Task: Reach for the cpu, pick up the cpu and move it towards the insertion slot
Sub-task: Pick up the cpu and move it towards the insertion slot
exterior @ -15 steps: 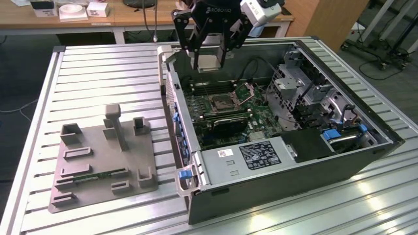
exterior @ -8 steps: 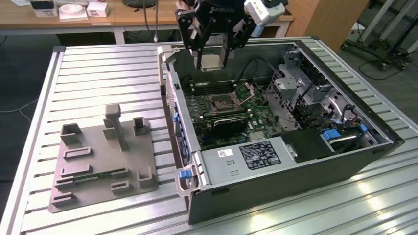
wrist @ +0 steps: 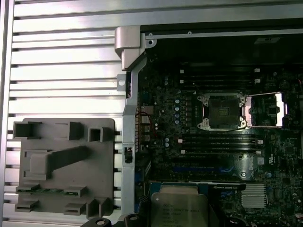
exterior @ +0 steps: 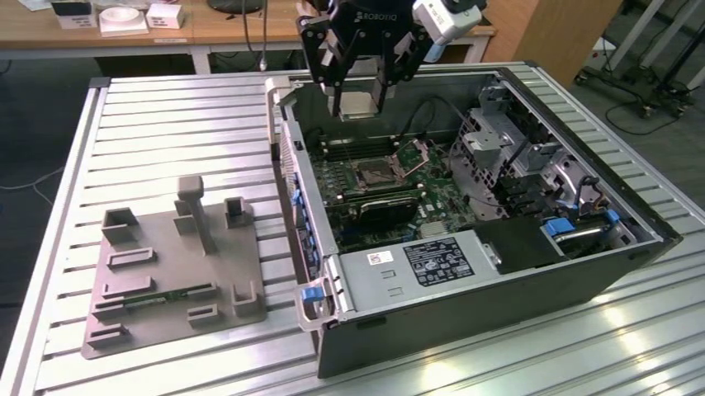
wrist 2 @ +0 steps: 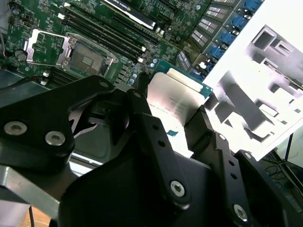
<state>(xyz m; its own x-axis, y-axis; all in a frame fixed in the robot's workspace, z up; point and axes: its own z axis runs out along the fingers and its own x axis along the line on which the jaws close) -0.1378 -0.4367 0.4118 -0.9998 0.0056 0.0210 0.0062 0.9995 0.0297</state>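
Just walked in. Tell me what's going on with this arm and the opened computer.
The robot arm's black tool is shut on the small square silver-topped cpu, holding it in the air above the open grey computer case. In the second wrist view the chip sits between the fingers. The square metal-framed insertion slot on the green circuit board lies below, its hinged plate flipped open and its dark centre bare. A grey moulded parts holder sits on the slatted table at the exterior view's left.

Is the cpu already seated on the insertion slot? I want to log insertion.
Apart. In the exterior view the gripper holds the cpu up in the air, with open space between it and the insertion slot below.
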